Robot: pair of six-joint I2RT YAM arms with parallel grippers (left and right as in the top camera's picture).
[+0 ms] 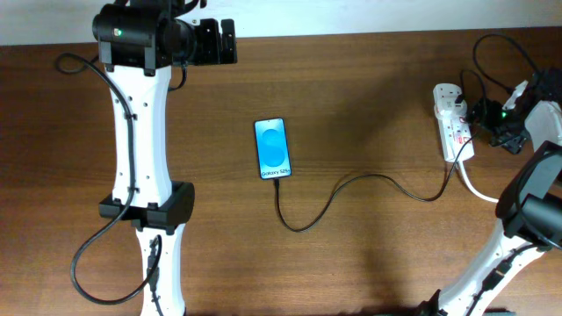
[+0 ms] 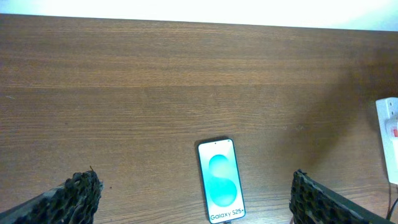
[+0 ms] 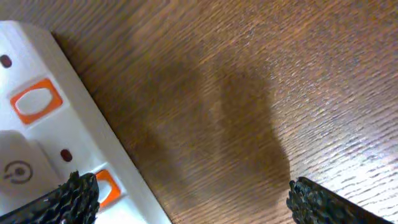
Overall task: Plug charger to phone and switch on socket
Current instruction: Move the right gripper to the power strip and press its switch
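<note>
The charger (image 1: 351,182) is lying across the wooden table (image 1: 369,79) as a thin black line. One end is meeting the bottom edge of the phone (image 1: 271,147). From there it is looping down, rising again and running right to the socket (image 1: 450,123). The phone is lying flat near the middle of the table, screen up and glowing blue. From overhead the connector appears to be seated in the phone, though the joint is too small to be sure of. On that reading the plugging looks done, and the step in hand is switching on the socket.

The socket is sitting at the right side of the table, its thick white lead (image 1: 474,186) curling away from it. In the right wrist view its white body is filling the left side, with one orange-red switch (image 3: 36,99) in plain sight and a second switch (image 3: 106,186) lower down.

The right gripper (image 3: 191,185) is hovering just beside the strip, over bare wood, its jaws spread wide and holding nothing. The next move probably calls for sliding sideways over the strip and pressing one fingertip down on the right rocker. Which switch serves the charger's outlet cannot be told here.

The left gripper (image 1: 226,41) is hanging well apart from the phone, jaws wide and empty.
</note>
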